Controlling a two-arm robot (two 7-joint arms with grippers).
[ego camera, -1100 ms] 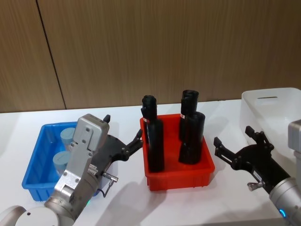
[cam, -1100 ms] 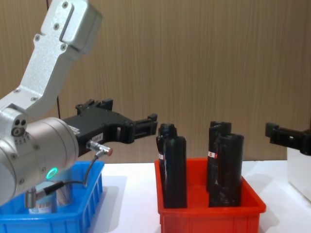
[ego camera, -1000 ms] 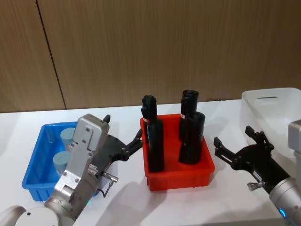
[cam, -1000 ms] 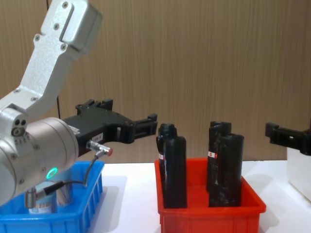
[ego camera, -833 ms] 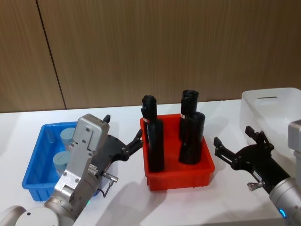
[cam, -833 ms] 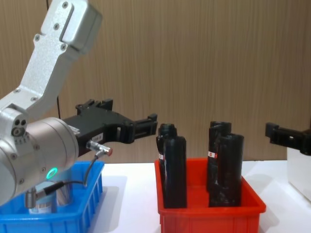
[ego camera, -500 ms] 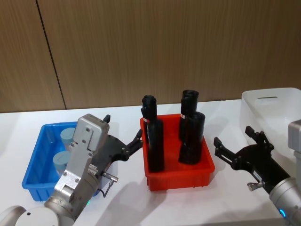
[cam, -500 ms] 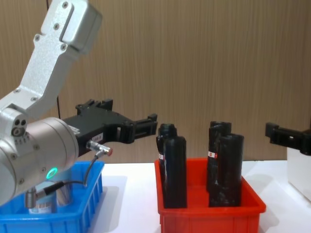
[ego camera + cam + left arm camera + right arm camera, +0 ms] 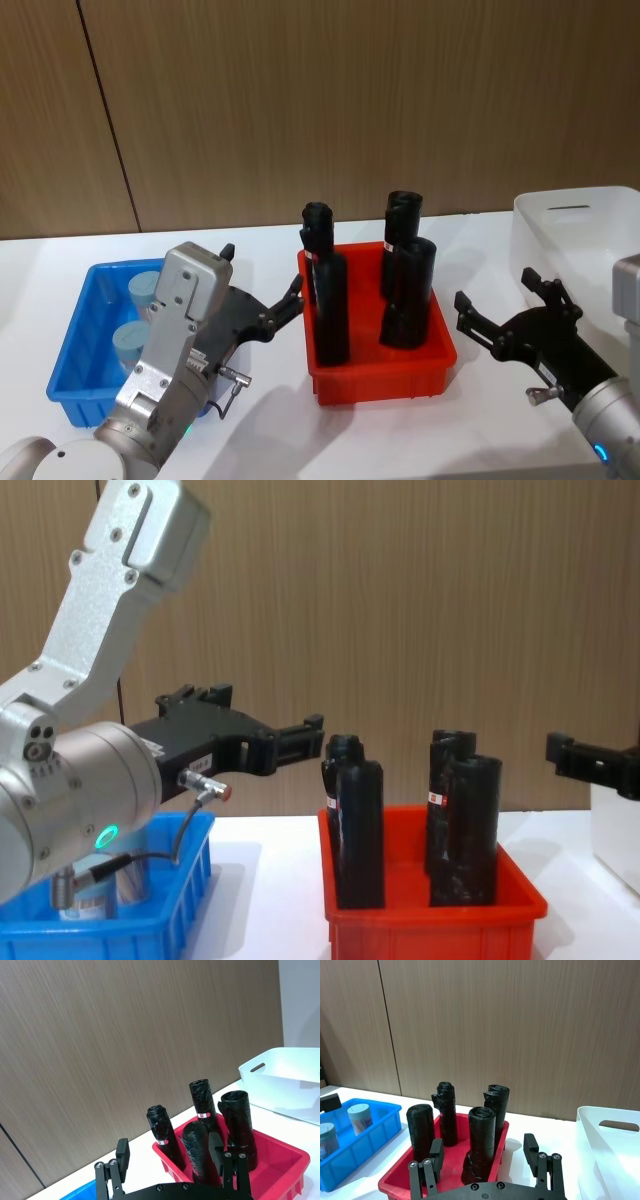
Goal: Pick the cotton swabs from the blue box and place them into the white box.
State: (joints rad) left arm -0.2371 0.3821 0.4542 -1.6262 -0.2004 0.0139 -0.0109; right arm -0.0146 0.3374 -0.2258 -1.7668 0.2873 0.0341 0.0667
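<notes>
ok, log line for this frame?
left end effector: open, empty, between blue box and red bin | right end effector: open, empty, near white box | cotton swabs: in blue box

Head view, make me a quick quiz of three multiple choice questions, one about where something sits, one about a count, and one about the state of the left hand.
1. Where does the red bin stand?
A. Between the blue box and the white box.
B. Behind the white box.
C. Inside the blue box.

2. How many black rolls stand in the red bin?
A. Two.
B. Four.
C. Six.

3. What state is the left hand in?
A. Shut on a jar.
B. Open, holding nothing.
C. Shut on a black roll.

Answers:
1 A, the bins run blue, red, white from left to right.
2 B, four stand upright in it.
3 B, its jaws stand apart with nothing between; the right hand, also open, hovers right of the red bin.
</notes>
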